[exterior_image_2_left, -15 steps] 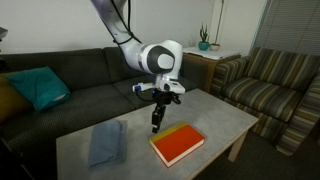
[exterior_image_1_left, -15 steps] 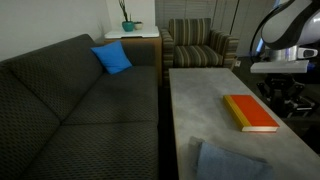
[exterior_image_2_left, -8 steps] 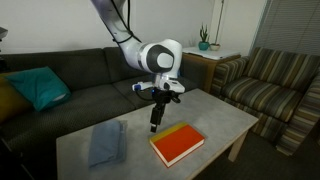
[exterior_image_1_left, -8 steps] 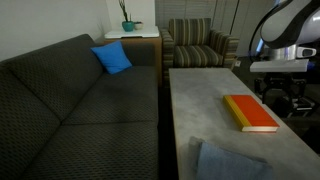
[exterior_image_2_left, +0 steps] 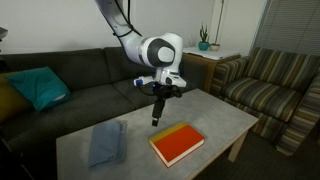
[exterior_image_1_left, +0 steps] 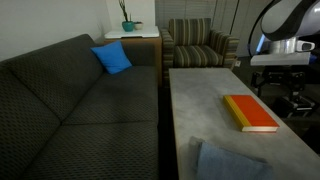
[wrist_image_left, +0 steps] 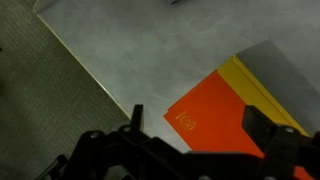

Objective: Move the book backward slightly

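Note:
The book lies flat on the grey table, its orange-red cover up and a yellow spine edge along one side. In both exterior views the book rests near one long edge of the table. My gripper hangs above the book's near edge, open, with one finger over bare table and the other over the cover. Nothing is between the jaws. In an exterior view the gripper hovers well above the book's corner, clear of it.
A folded grey-blue cloth lies at one end of the table. A dark sofa with a blue pillow runs along one long side. A striped armchair and a side table with a plant stand beyond.
The jaws have spread from nearly shut to wide open, and the gripper has risen a little off the book. The book has stayed where it lies.

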Controlling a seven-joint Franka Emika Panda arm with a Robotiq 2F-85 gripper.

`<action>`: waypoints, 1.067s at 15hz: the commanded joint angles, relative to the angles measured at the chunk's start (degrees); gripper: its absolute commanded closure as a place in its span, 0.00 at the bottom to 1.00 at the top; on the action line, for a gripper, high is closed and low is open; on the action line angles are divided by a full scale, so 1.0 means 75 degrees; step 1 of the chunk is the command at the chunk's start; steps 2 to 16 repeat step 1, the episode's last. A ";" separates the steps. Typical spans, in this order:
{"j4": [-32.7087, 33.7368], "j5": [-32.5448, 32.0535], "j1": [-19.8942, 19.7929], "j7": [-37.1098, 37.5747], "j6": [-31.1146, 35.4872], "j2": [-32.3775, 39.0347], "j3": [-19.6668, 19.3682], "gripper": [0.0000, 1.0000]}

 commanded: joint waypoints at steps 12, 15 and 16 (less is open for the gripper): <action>0.0054 -0.0039 -0.0044 -0.0002 -0.0030 0.0016 0.0040 0.00; 0.0054 -0.0039 -0.0044 -0.0002 -0.0030 0.0016 0.0040 0.00; 0.0054 -0.0039 -0.0044 -0.0002 -0.0030 0.0016 0.0040 0.00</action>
